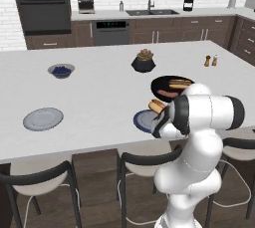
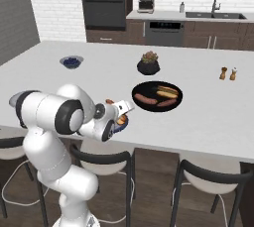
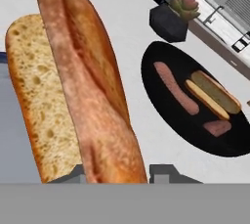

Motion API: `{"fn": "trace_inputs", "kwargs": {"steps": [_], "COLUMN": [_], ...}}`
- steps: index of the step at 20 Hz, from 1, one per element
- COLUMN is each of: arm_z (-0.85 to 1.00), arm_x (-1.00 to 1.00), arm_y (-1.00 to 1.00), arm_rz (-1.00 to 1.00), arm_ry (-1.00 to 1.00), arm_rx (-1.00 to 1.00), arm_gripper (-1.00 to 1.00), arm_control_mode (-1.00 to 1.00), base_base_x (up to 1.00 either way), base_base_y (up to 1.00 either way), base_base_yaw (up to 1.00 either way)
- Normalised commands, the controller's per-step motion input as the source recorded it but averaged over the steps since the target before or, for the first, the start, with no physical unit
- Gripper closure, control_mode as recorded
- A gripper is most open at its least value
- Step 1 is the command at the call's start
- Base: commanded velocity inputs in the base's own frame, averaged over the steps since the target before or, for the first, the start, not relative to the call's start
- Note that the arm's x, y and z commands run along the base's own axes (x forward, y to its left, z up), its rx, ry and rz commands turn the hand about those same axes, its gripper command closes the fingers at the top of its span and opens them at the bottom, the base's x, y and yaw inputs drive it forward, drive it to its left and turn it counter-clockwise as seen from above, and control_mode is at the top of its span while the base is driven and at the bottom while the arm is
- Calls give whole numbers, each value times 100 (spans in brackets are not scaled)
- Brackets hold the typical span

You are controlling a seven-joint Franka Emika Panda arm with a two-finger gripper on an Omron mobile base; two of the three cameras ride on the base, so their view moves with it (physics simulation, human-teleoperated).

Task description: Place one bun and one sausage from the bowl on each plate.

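Over the blue-rimmed plate (image 1: 143, 121), gripper (image 3: 114, 175) clamped on a bun (image 3: 73, 86), apparently clear of the plate; bowl (image 3: 195, 105) nearby.

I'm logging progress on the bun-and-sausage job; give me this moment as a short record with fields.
held item: a bun in the gripper, jaws shut on it
gripper position: above the blue-rimmed plate, near the counter's front edge
black bowl: one bun and two sausages remain inside
pale grey plate: bare, far to the left
blue-rimmed plate contents: cannot tell, mostly hidden by the arm
other items: succulent pot, bowl of berries, salt and pepper shakers
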Motion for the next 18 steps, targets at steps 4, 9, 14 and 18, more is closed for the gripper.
{"fn": "trace_inputs", "kwargs": {"steps": [4,9,14,18], "arm_z": [-13,-29,-34,-34], "arm_x": [23,20,25,9], "arm_y": [5,18,26,29], "arm_rz": [-3,-2,-1,-1], "arm_ry": [10,10,2,2], "arm_rx": [3,0,0,0], "arm_gripper": [100,100,100,100], "arm_control_mode": [-100,-100,-100,-100], "base_base_x": [0,0,0,0], "base_base_y": [0,0,0,0], "base_base_yaw": [0,0,0,0]}}
